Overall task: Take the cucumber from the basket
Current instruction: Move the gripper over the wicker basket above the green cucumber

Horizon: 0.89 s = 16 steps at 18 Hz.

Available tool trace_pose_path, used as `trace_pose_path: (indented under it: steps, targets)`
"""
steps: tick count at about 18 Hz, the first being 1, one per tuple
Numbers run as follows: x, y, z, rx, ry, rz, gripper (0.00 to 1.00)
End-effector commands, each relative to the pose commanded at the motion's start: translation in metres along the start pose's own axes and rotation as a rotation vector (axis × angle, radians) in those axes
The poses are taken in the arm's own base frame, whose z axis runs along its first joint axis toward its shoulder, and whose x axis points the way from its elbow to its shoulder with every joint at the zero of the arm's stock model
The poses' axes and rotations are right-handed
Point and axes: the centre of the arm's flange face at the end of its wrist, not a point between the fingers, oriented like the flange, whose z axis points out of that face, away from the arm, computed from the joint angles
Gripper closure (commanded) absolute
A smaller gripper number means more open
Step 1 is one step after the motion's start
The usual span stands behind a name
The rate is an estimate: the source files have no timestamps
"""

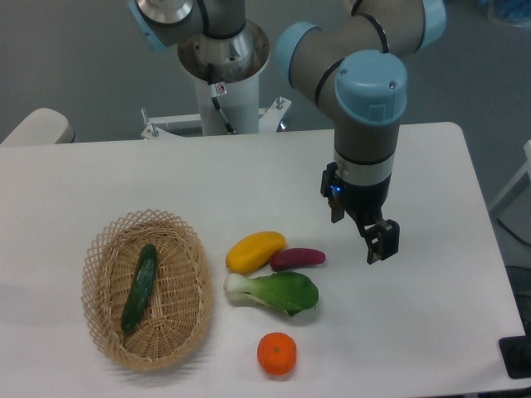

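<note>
The gripper (382, 242) hangs over bare table right of the produce; its fingers are apart. The cucumber (139, 288) lies lengthwise in the basket (189, 330), well apart. Risks: crossing low could knock the mango (255, 250) or eggplant (297, 258); the wicker rim may snag a finger.

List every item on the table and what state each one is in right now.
Slim dark green cucumber: lying in the basket, untouched.
Oval tan wicker basket: upright, holding only the cucumber.
Yellow fruit: on the table, touching the purple vegetable.
Leafy bok choy: lying flat.
Orange: alone, near the front edge.
Claw: empty, right of the produce.
</note>
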Motion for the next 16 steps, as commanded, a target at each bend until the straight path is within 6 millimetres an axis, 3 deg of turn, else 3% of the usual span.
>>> trace_pose_path:
  steps: [4,8,10,14,16]
  targets:
    - [0.004,0.001,0.006,-0.015,0.011,0.006,0.00]
    - [0.018,-0.027,0.019,-0.003,0.036,0.017,0.00]
    - [0.027,-0.045,0.026,0.000,0.053,-0.065,0.00]
    - [0.043,-0.099,0.035,-0.015,0.072,-0.329,0.00]
    - [0.059,-0.129,0.050,-0.096,0.074,-0.382,0.00]
